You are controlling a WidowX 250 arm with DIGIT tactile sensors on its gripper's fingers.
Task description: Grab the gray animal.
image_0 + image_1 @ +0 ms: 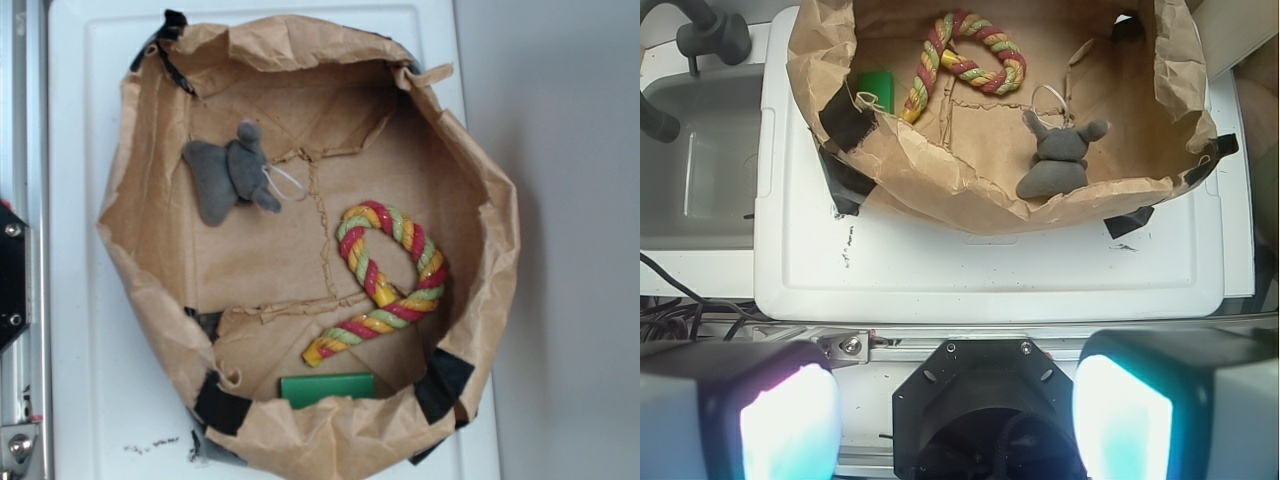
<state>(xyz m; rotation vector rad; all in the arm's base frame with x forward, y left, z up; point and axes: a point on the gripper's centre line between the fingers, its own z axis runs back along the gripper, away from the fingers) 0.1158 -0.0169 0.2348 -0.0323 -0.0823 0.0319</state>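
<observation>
My gripper point(955, 410) gapes wide outside the paper bag point(480, 230): gray animal point(228, 170) at ten o'clock, twisted rope point(390, 280) at four, green block point(327, 388) at six.

One gray animal point(228, 172), one twisted rope point(390, 280), one green block point(327, 388) being held in one paper bag point(480, 200).

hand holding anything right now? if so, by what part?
Nothing. The hand is open and empty, back short of the white lid; the gray animal lies untouched in the paper bag.
</observation>
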